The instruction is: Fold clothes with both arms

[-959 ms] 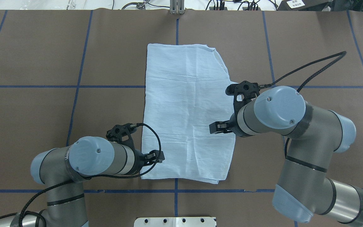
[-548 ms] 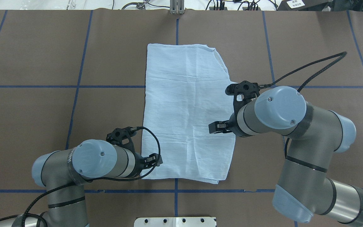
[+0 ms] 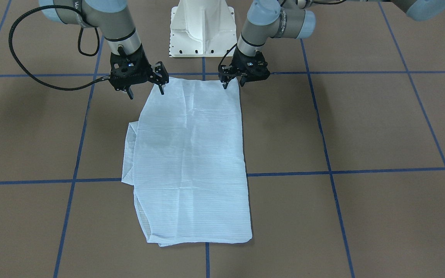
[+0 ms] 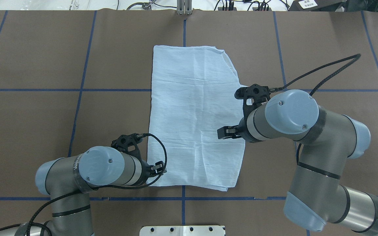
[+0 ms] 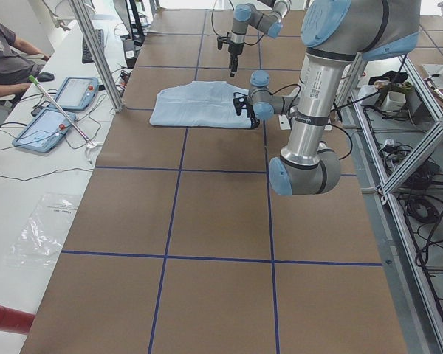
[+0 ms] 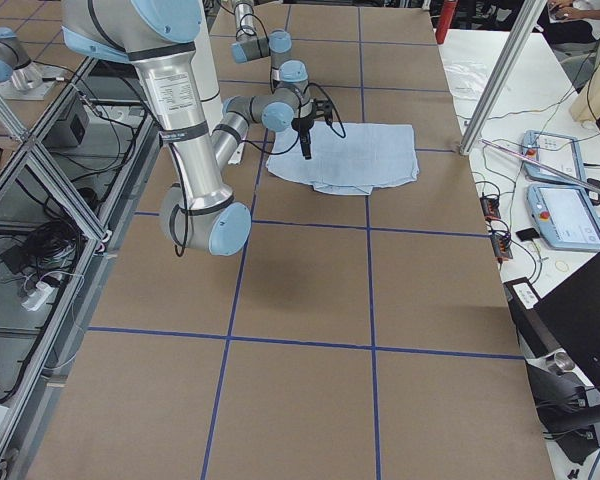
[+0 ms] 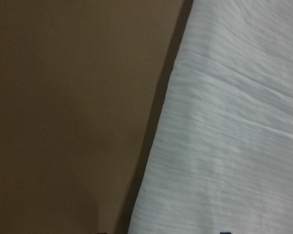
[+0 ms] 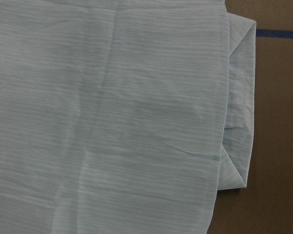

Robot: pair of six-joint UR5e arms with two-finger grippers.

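The light-blue pinstriped shirt (image 4: 192,114) lies flat on the brown table, folded into a long rectangle, with a sleeve fold sticking out at one long side (image 8: 239,122). My left gripper (image 4: 157,167) hangs just above the shirt's near left corner; in the front-facing view (image 3: 232,83) its fingers stand apart and hold nothing. Its wrist view shows the shirt's edge (image 7: 234,146) beside bare table. My right gripper (image 4: 225,132) hovers over the shirt's near right part, open wide and empty (image 3: 145,92). Collar, buttons and label are hidden.
The white base pedestal (image 3: 201,27) stands at the robot's table edge. Blue tape lines (image 4: 77,89) cross the brown table. An operator (image 5: 4,55) and tablets (image 5: 44,125) are at a side desk past the far edge.
My left arm has lowered its gripper a little at the shirt's near left corner. The right arm and the shirt have not moved.
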